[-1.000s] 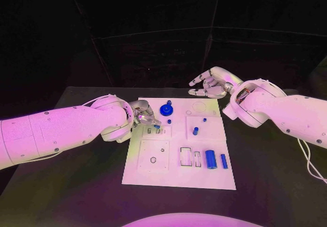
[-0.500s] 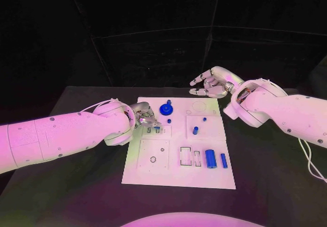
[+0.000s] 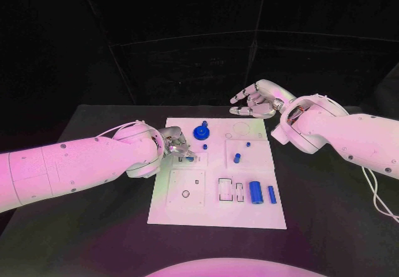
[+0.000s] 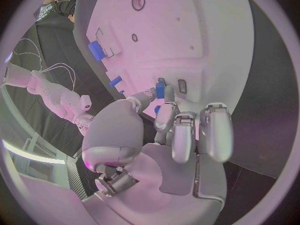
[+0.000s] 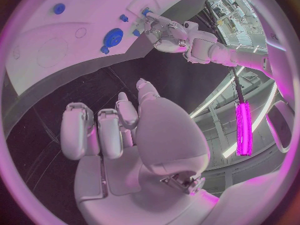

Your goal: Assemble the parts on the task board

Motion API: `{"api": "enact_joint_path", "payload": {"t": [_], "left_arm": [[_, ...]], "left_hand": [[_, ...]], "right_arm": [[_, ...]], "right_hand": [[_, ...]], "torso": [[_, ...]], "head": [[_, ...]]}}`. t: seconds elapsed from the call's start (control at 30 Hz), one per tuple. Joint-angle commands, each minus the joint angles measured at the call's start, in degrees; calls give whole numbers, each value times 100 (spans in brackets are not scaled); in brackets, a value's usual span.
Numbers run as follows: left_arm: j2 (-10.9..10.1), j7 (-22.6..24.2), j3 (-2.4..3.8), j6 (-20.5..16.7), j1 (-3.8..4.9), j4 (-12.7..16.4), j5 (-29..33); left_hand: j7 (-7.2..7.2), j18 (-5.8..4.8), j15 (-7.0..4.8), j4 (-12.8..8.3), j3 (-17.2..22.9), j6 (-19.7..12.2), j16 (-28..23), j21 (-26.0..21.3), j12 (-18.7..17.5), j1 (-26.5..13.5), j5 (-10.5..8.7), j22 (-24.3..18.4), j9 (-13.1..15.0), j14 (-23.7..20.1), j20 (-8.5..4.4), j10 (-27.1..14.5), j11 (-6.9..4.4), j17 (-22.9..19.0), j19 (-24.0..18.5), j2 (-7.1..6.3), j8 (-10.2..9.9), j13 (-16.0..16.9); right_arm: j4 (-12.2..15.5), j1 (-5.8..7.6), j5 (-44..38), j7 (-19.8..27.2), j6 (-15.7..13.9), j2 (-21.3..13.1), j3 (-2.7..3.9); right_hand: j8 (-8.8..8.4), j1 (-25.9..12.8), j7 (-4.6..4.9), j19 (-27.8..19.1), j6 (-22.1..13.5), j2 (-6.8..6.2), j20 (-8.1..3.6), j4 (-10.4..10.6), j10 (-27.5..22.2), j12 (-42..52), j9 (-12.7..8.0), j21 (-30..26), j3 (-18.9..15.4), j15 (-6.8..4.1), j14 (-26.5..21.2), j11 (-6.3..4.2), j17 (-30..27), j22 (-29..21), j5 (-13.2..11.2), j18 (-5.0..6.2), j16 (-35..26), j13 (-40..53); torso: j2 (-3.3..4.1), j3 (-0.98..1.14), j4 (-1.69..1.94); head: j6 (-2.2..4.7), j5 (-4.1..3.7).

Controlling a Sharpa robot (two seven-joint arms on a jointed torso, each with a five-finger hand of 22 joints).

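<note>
Left of centre, the left hand [image 3: 175, 145] pinches a small blue part [image 4: 160, 89] over the task board [image 3: 218, 213]; upper right, the right hand [image 3: 259, 101] hovers empty, fingers curled.

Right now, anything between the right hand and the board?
Nothing visible. The right hand hovers past the board's far edge, holding nothing, over bare table. The left hand works at the board's left side, off that path.
</note>
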Motion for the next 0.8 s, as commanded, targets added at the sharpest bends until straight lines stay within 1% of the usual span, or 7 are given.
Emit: {"api": "enact_joint_path", "payload": {"t": [0.03,0.23,0.27,0.3,0.6,0.8], "left_arm": [[5,-147,-7,342,-8,-2,-61],[17,-172,-7,403,-11,-22,-61],[20,-175,-7,412,-11,-23,-61],[22,-178,-7,419,-11,-24,-61],[26,-205,-8,451,-15,-21,-61],[62,-206,-8,447,-16,-48,-40]], "left_hand": [[-34,-48,-1,-768,809,3,18,-31,-7,42,33,201,9,595,15,44,1,1509,166,-28,41,-8],[-34,-47,-1,-769,819,3,18,-33,-14,41,41,199,13,595,15,41,1,1509,165,-34,45,-15],[-34,-47,-1,-769,819,3,18,-33,-14,41,41,199,13,595,15,41,1,1509,165,-34,45,-15],[-34,-47,-1,-769,819,3,18,-33,-14,41,41,199,13,595,15,41,1,1509,165,-34,45,-15],[-35,-47,-1,-769,830,3,18,-36,-6,38,50,197,17,595,15,48,1,1509,165,-44,50,-6],[-39,-49,-1,-754,847,14,18,-30,-7,6,74,208,33,595,14,56,-1,1509,168,-76,71,-8]], "right_arm": [[5,12,-15,23,-16,1,5],[9,12,-15,22,-19,-1,5],[10,12,-15,22,-19,-2,5],[10,12,-15,22,-18,-2,5],[12,12,-15,23,-17,-6,5],[13,12,-15,24,-17,-4,5]], "right_hand": [[31,57,3,-23,5,6,-33,-13,-6,-35,-3,-21,-15,-29,350,-15,322,-2,24,10,-37,-5],[31,57,3,-23,5,6,-33,-13,-6,-35,-3,-21,-15,-29,350,-15,322,-2,24,10,-37,-5],[31,57,3,-23,5,6,-33,-13,-6,-35,-3,-21,-15,-29,350,-15,322,-2,24,10,-37,-5],[31,57,3,-23,5,6,-33,-13,-6,-35,-3,-21,-15,-29,350,-15,322,-2,24,10,-37,-5],[32,65,4,-21,6,15,-34,-15,-4,-32,-3,-19,-12,-29,350,-16,324,2,35,9,-37,-2],[32,65,4,-21,6,15,-34,-15,-4,-32,-3,-19,-12,-29,350,-16,324,2,35,9,-37,-2]], "torso": [[-4,4,0],[0,3,1],[-1,4,2],[-2,3,3],[-2,2,4],[0,2,-1]], "head": [[-7,16],[-15,7],[-16,-13],[-17,-15],[-16,14],[-12,12]]}}
